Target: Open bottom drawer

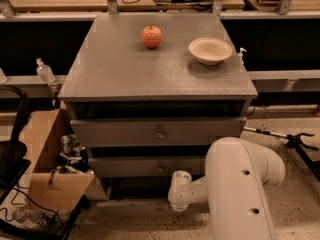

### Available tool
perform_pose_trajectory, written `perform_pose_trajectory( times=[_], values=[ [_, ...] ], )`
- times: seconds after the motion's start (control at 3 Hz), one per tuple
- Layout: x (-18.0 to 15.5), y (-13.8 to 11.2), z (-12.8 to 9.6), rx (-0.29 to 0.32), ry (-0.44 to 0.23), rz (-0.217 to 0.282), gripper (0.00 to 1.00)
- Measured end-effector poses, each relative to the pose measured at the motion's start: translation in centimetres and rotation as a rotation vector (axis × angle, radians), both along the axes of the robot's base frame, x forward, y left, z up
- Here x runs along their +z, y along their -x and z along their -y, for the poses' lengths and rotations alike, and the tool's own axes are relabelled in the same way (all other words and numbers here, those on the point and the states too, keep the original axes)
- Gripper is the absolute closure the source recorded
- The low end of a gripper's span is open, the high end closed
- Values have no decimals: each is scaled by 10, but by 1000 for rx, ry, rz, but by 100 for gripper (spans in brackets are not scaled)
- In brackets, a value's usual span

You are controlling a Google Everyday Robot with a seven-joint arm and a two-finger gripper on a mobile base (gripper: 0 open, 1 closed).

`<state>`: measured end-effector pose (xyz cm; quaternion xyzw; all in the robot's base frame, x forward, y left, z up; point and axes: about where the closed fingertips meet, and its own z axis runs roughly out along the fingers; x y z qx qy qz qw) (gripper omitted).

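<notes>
The grey cabinet (150,79) shows two wide drawer fronts, each with a small round knob: the upper (160,133) and the middle (160,168). Below them lies a dark gap and a thin grey strip (135,203) at the base, which is all that shows of the bottom drawer; its knob is faintly visible. My white arm (240,184) reaches in from the lower right. My gripper (176,190) is low at the cabinet's front, just below the middle drawer and right of centre, pointing almost straight down.
An apple (151,36) and a white bowl (210,50) sit on the cabinet top. An open cardboard box (47,154) with clutter stands at the left. A black stand (295,141) lies on the floor at the right.
</notes>
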<state>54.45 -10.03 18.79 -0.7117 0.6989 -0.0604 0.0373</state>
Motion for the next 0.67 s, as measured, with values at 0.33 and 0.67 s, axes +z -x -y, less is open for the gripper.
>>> perform_pose_trajectory(
  times=[0.33, 0.67],
  values=[
    [-1, 1, 0, 0, 0, -2, 38],
    [-2, 2, 0, 0, 1, -4, 15]
  ],
)
